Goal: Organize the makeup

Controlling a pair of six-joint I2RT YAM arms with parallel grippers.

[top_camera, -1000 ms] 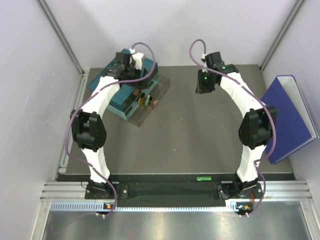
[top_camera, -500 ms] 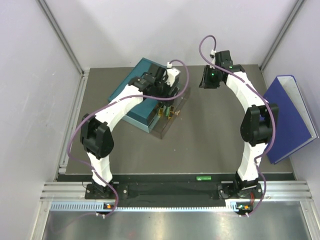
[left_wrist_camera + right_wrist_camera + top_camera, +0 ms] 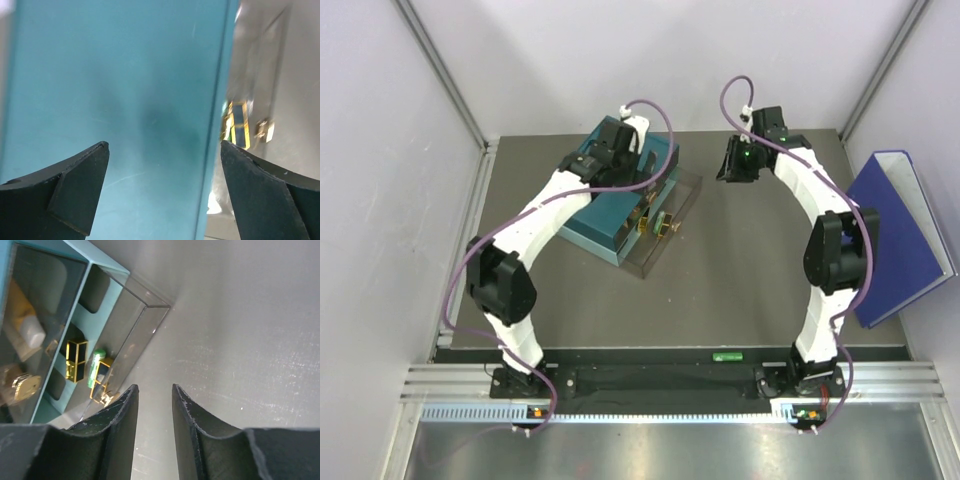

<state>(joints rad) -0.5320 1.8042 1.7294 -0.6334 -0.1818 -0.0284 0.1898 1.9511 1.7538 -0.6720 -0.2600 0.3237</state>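
Lena: Over that last second the left arm (image 3: 545, 207) had swung rightward across the far side of the table, and the teal plastic drawer box (image 3: 608, 212) had slid and turned with it, ending nearer the middle. What were the tools doing?

Omar: The left gripper (image 3: 164, 144) hung just above the box's flat teal top, its jaws spread wide with nothing between them. The right gripper (image 3: 154, 386) hovered over the bare grey table (image 3: 750, 280), just right of the box. Its jaws stood a narrow gap apart, and only tabletop showed through that gap, so it held nothing either.

Lena: And the small makeup tubes and sticks (image 3: 658, 224)?

Omar: Some lay in the clear plastic drawer (image 3: 685, 188) pulled out of the box's right side. The right wrist view showed a black-and-gold case (image 3: 75, 360) and a green-capped stick (image 3: 98, 360) sitting in it, and a pale-capped tube (image 3: 30, 332) in the closed drawer above. I could not count the rest.

Lena: So how far along was it?

Omar: Nearly finished, I judged. No piece showed outside the drawers, and neither tool carried one. What looked left was pushing the drawer back in. The big blue binder (image 3: 900, 230) lay at the right edge, well apart from all of it.
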